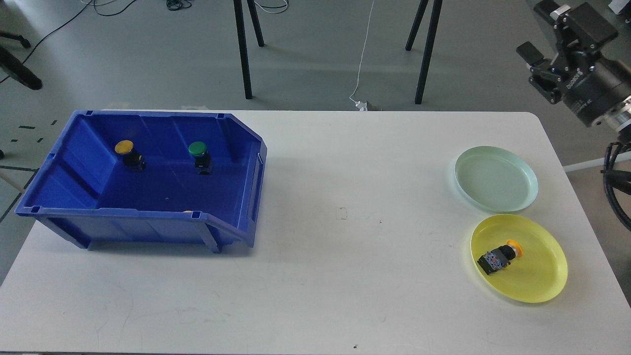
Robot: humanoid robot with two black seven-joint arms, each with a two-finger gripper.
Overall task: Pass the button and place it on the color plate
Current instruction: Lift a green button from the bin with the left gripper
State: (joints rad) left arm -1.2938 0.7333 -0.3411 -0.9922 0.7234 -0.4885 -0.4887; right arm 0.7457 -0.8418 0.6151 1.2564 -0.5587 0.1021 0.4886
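Observation:
A blue bin point(148, 217) stands on the left of the white table point(345, 276). In it stand a yellow-capped button point(124, 148) and a green-capped button point(197, 149). A yellow plate point(540, 281) at the front right holds an orange-capped button point(499, 258) lying on its side. A pale green plate point(496, 178) behind it has nothing on it. My right gripper point(540, 32) is raised high at the top right, beyond the table's far right corner, with its fingers apart and nothing between them. My left gripper is out of view.
A small yellow bit point(187, 212) shows just behind the bin's front wall. Black stand legs point(244, 54) and a white cable point(362, 54) are on the floor behind the table. A dark bar point(19, 74) lies at the far left edge.

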